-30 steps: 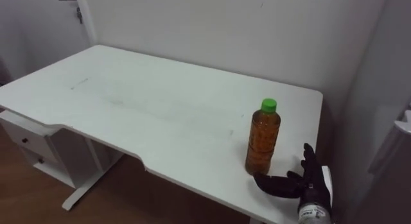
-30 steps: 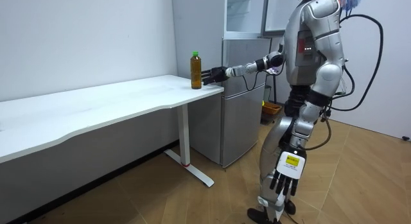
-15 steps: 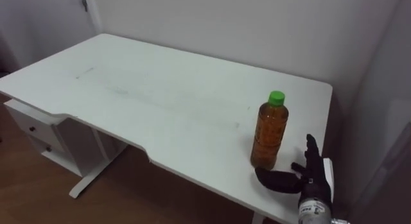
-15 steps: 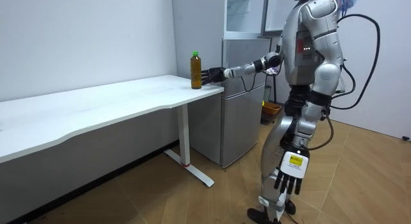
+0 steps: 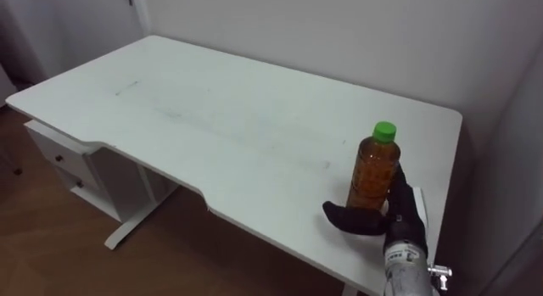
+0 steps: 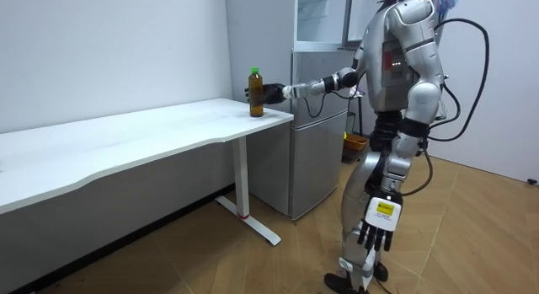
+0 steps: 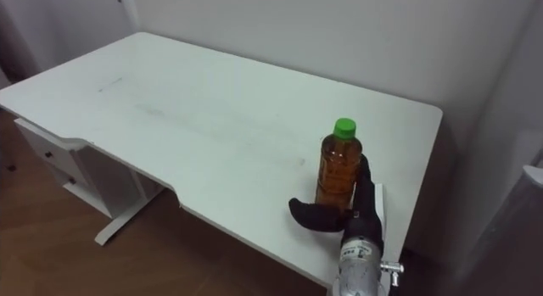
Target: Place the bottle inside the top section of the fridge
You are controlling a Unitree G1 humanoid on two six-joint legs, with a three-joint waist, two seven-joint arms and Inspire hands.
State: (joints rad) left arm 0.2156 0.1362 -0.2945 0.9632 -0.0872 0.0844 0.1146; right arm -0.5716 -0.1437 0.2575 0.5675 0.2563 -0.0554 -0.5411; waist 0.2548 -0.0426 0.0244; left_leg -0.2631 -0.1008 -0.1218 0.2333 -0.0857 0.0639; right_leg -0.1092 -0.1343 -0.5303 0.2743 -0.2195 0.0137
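An amber bottle [image 5: 373, 173] with a green cap stands upright near the right end of the white table [image 5: 212, 118], close to its front edge. My right hand [image 5: 399, 215] is open around the bottle's lower part: the thumb lies across the front of its base and the straight fingers stand behind and to the right of it. In the room view the bottle [image 6: 255, 81] is at the table's end and my right hand [image 6: 274, 93] reaches it from the fridge side. My left hand [image 6: 376, 237] hangs relaxed and open by my thigh.
I stand beside a grey fridge [image 6: 320, 142] just past the table's right end; its upper compartment [image 6: 320, 16] stands open, its door swung out to the side. A white drawer unit [image 5: 64, 160] sits under the table's left part. A wall runs close behind the table.
My right hand has moved forward from beside the bottle to around its base, with the thumb now in front of it. The eye view has shifted with my head; the bottle stays put.
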